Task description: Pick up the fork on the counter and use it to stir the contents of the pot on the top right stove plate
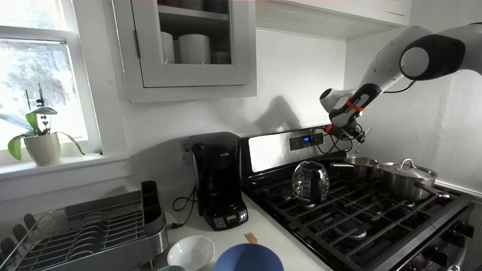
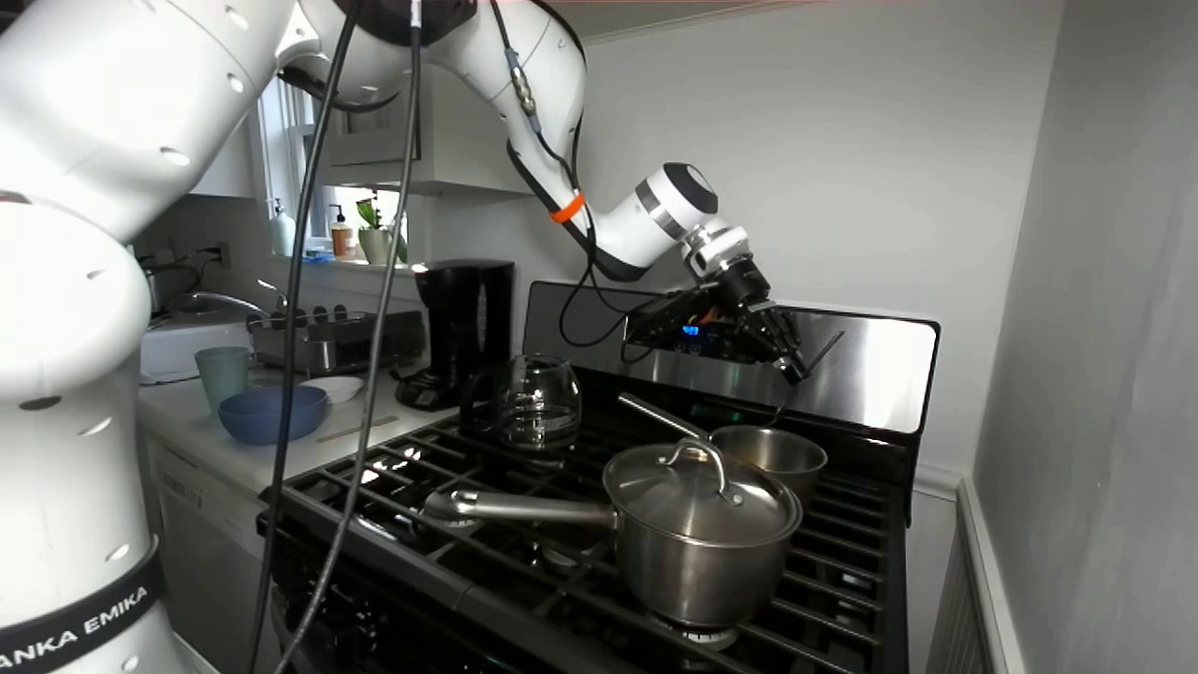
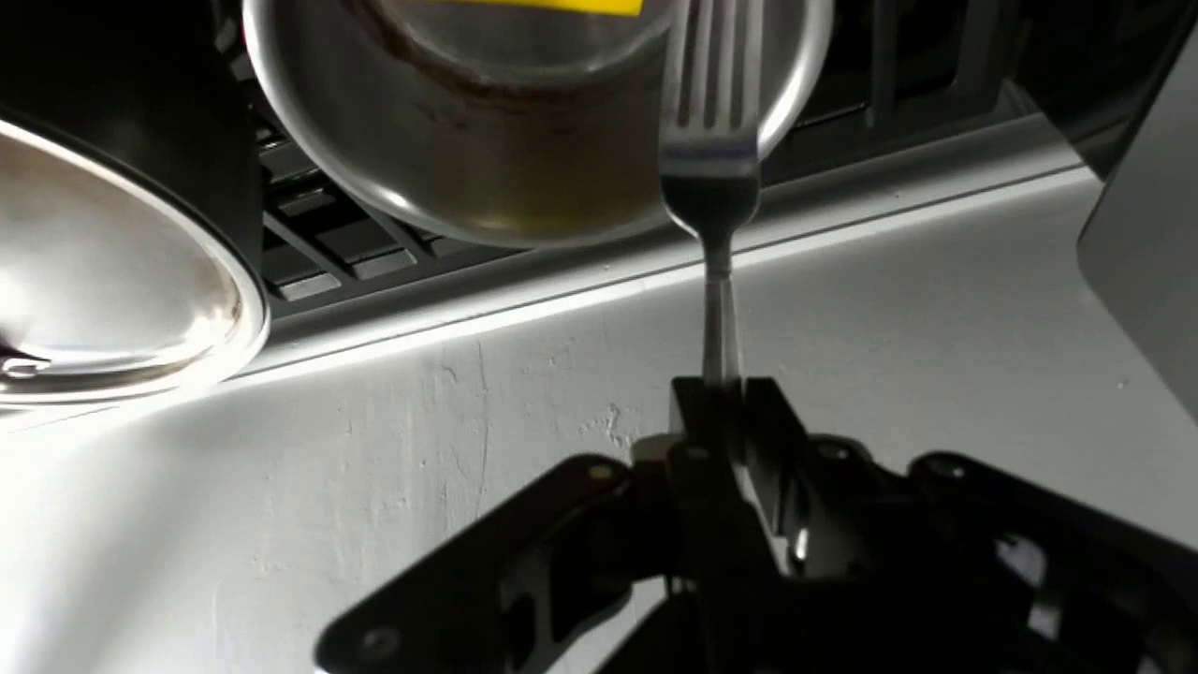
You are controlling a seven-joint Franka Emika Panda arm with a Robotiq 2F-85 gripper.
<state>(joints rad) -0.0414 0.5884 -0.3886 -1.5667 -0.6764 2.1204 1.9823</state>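
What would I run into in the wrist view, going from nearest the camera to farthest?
The gripper, then the fork clamped in it, then the open pot, then the black stove grate below.

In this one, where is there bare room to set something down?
Free: the strip of counter between the wooden utensil and the range; the uncovered front burner in front of the carafe.
Crowded: around the lidded pot and open saucepan, which stand close together; above the saucepan, the gripper holds the fork.
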